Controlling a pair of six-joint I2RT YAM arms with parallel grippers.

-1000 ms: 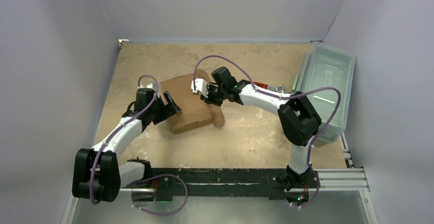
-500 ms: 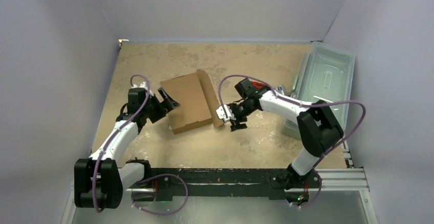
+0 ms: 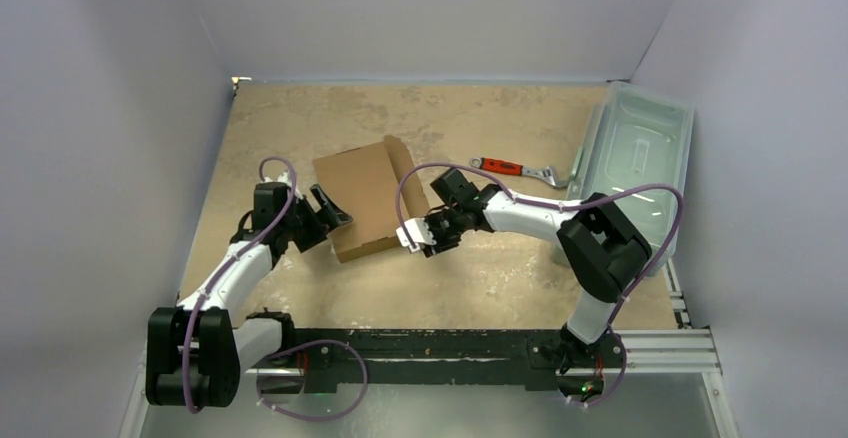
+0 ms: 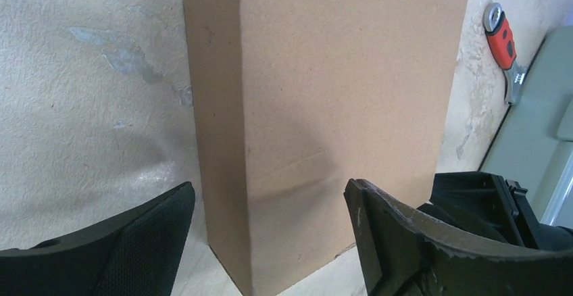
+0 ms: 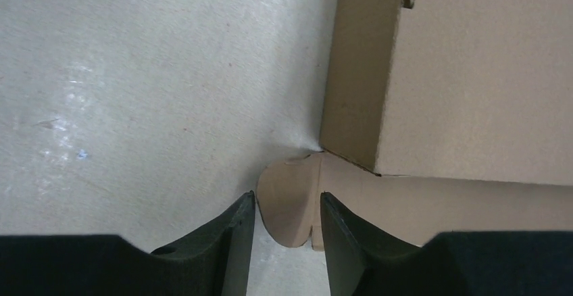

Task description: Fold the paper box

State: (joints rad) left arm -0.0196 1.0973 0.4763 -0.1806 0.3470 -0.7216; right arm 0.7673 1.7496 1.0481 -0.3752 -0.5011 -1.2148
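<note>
The paper box (image 3: 362, 198) is a closed brown cardboard mailer lying flat mid-table, with a side flap standing along its right edge. My left gripper (image 3: 333, 218) is open at the box's near-left corner. In the left wrist view the box (image 4: 324, 93) fills the space ahead of my wide-open left gripper (image 4: 270, 242). My right gripper (image 3: 414, 237) is at the box's near-right corner. In the right wrist view my right gripper (image 5: 287, 218) is open a little, with the flap's rounded tab (image 5: 290, 205) lying on the table between the fingers.
A red-handled wrench (image 3: 510, 168) lies on the table behind the right arm, also seen in the left wrist view (image 4: 503, 39). A translucent grey-green plastic bin (image 3: 640, 148) stands at the right edge. Grey walls enclose the table.
My right gripper left the top of the box, swung out to its right, then came in low to the near-right corner tab. My left gripper shifted slightly at the near-left corner.
</note>
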